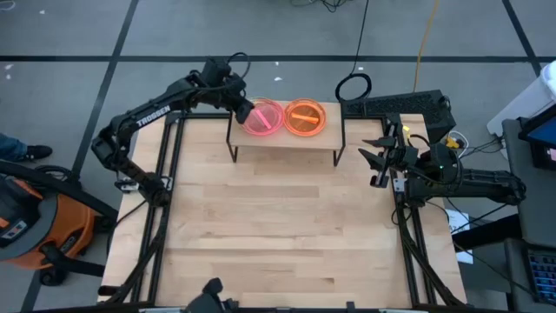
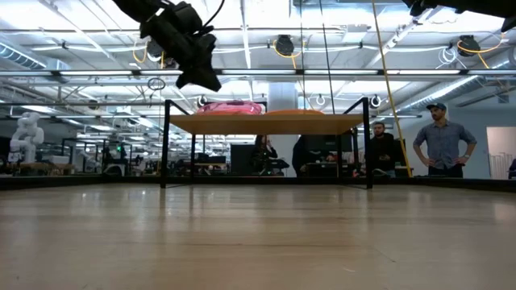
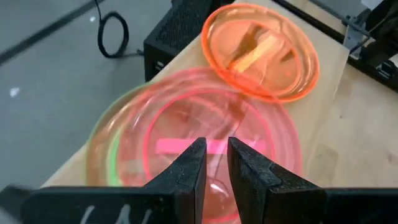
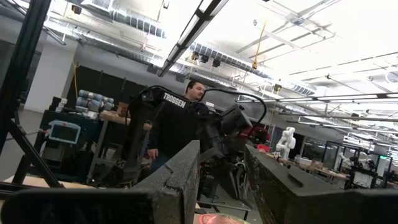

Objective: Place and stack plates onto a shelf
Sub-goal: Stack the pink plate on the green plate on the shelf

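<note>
Left hand (image 3: 216,163), fingers slightly parted, is hovering over the pink plate (image 3: 211,149) stacked on the shelf (image 1: 287,137), not gripping it.

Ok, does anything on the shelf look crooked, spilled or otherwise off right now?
Nothing is spilled or damaged. The pink plate sits slightly off-centre on the green plate, whose rim shows on one side. That stack overhangs the shelf edge, beside the orange plate. The left gripper hovers just above it.
</note>
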You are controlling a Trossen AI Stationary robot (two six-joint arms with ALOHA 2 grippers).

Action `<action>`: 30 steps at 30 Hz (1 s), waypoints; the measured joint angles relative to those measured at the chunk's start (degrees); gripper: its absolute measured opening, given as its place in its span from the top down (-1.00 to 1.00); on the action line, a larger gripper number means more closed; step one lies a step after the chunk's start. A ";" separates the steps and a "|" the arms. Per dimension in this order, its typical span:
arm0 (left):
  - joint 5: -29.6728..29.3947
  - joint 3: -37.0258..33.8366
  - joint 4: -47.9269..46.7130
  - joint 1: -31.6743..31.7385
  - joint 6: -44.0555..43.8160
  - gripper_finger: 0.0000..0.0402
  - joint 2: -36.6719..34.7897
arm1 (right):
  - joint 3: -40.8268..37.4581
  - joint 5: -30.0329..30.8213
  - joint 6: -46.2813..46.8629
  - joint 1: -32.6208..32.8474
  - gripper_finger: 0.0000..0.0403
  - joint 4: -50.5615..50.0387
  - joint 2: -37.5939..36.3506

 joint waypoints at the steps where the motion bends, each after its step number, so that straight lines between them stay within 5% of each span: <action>1: -0.89 0.02 0.69 -1.07 0.09 0.65 0.21 | 0.00 -0.02 0.00 0.02 0.45 0.00 0.01; 8: -10.86 0.13 3.11 -5.92 2.41 0.65 2.10 | 0.00 -0.01 0.00 0.02 0.45 0.00 0.01; 20: -14.40 0.02 1.68 -7.58 5.15 0.65 8.63 | 0.00 -0.01 0.00 0.01 0.45 0.00 0.02; 30: -30.40 0.03 -1.14 -7.00 7.96 0.65 8.91 | 0.00 -0.02 -0.01 0.02 0.45 0.00 0.02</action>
